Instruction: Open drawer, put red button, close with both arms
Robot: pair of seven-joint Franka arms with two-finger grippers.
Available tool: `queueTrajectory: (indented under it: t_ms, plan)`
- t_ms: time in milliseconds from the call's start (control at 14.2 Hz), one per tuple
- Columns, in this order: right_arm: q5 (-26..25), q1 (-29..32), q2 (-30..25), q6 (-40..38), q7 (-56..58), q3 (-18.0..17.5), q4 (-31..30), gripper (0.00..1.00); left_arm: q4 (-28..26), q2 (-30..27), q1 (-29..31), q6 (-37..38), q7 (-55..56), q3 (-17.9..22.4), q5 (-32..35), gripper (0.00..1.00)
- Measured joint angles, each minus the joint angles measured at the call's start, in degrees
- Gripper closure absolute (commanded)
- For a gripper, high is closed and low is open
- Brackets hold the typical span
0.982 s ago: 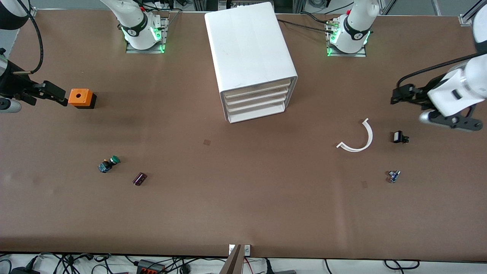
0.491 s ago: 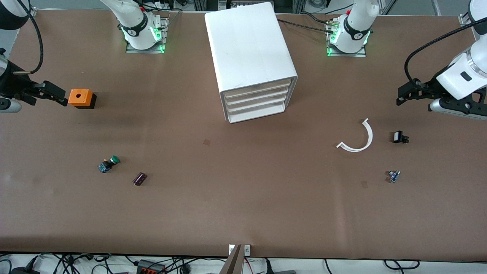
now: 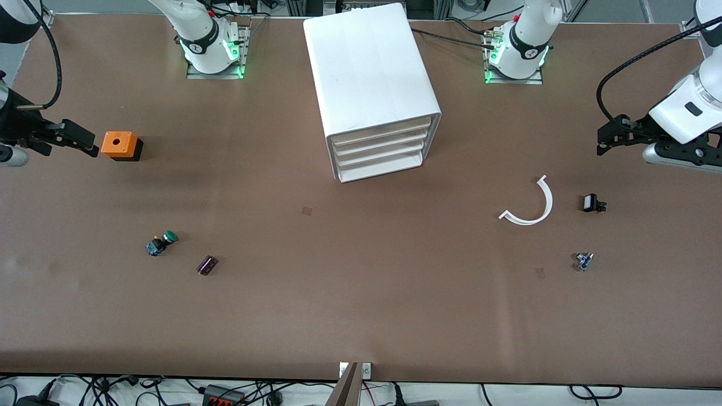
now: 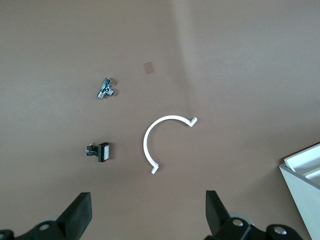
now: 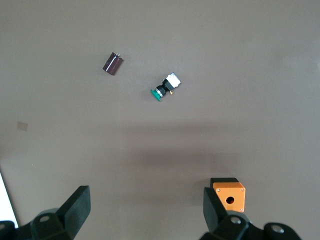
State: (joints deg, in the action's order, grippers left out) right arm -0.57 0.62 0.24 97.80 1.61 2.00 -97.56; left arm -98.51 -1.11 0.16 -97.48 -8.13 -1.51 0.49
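A: Where is the drawer [image 3: 383, 128]?

B: It is the top one in the white cabinet [image 3: 369, 62], and its front is flush with the drawers under it. The worktop [image 3: 361, 316] in front of the cabinet is bare.

A: And the left gripper [image 3: 609, 135]?

B: It hangs over the worktop at the left arm's end, with its jaws wide. A white curved piece [image 3: 533, 211] and a small black part [image 3: 591, 202] lie near it.

A: And the right gripper [image 3: 84, 142]?

B: It is at the right arm's end, just beside the orange cube [image 3: 119, 144]. Its jaws are wide and hold nothing. A green button [image 3: 162, 242] lies nearer to the camera.
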Motion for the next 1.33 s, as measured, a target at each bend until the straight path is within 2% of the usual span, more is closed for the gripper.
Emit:
queueTrajectory:
  t_ms: [1333]
  plan:
    - [0.0, 0.0, -0.2, 1.0, 0.0, 0.0, -0.4, 0.00, 1.0, -3.0, -0.7, 4.2, 4.5, -1.5, 0.0, 0.00]
